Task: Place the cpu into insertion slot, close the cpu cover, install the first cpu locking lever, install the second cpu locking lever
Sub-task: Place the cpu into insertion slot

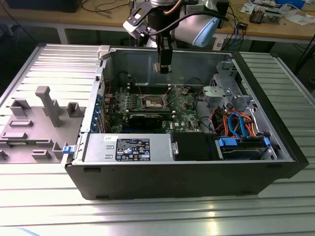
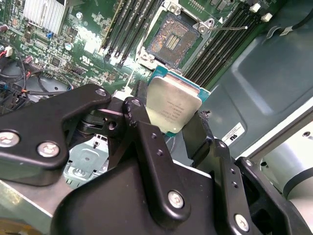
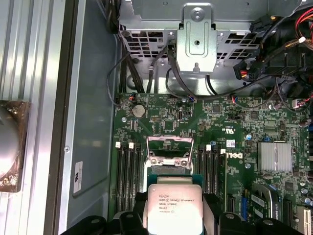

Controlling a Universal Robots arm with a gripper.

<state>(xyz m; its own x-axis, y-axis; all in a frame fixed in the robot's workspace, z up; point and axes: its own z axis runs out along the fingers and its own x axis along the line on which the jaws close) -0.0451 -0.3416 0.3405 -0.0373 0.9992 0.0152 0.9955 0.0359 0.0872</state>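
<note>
My gripper (image 2: pixel 168 116) is shut on the cpu (image 2: pixel 172 104), a flat square chip with a silvery top, gripped by two opposite edges between black fingers (image 2: pixel 142 122). It hangs above the green motherboard (image 1: pixel 184 105) inside the open computer case. The insertion slot (image 2: pixel 171 40) lies bare just beyond the chip, its golden contact field showing. The cpu cover (image 3: pixel 168 140), a thin silvery frame, stands tilted up at the slot's far side. A thin wire locking lever (image 2: pixel 230 28) sticks out beside the slot. In the exterior view my gripper (image 1: pixel 163 68) hovers above the slot (image 1: pixel 153 102).
Black memory slots (image 3: pixel 128 166) flank the slot on both sides. A metal drive cage (image 3: pixel 195 44) and cable bundles (image 1: pixel 236 123) fill one end of the case. The case's walls (image 1: pixel 147 59) rise around the board. A grey fixture plate (image 1: pixel 39 118) lies outside the case on the exterior view's left.
</note>
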